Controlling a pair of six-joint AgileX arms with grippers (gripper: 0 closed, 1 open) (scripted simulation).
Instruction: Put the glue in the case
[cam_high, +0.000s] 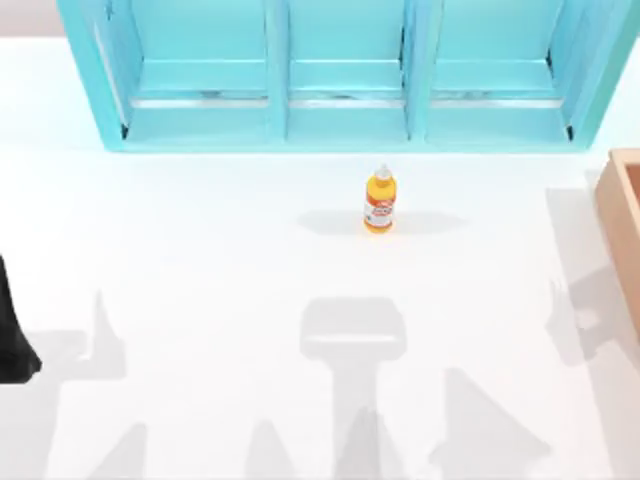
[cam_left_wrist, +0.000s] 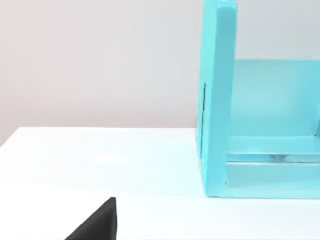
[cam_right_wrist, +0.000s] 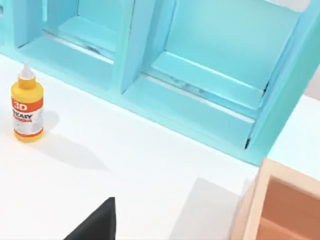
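The glue (cam_high: 380, 200) is a small orange-yellow bottle with a white nozzle and a red-and-white label. It stands upright on the white table, just in front of the middle bay of a teal three-bay shelf case (cam_high: 345, 130). The bottle (cam_right_wrist: 27, 107) also appears in the right wrist view, well ahead of my right gripper (cam_right_wrist: 97, 224). A pale wooden open box (cam_high: 625, 225) sits at the table's right edge; I cannot tell which of the two is the case. My left arm (cam_high: 12, 335) is parked at the left edge, far from the glue, with its gripper (cam_left_wrist: 100, 222) facing the shelf's left end (cam_left_wrist: 217, 100).
The teal shelf (cam_right_wrist: 200, 95) runs along the back of the table, its bays open toward the front. The wooden box (cam_right_wrist: 280, 205) stands close to the shelf's right end. White tabletop (cam_high: 200, 300) lies open around the bottle.
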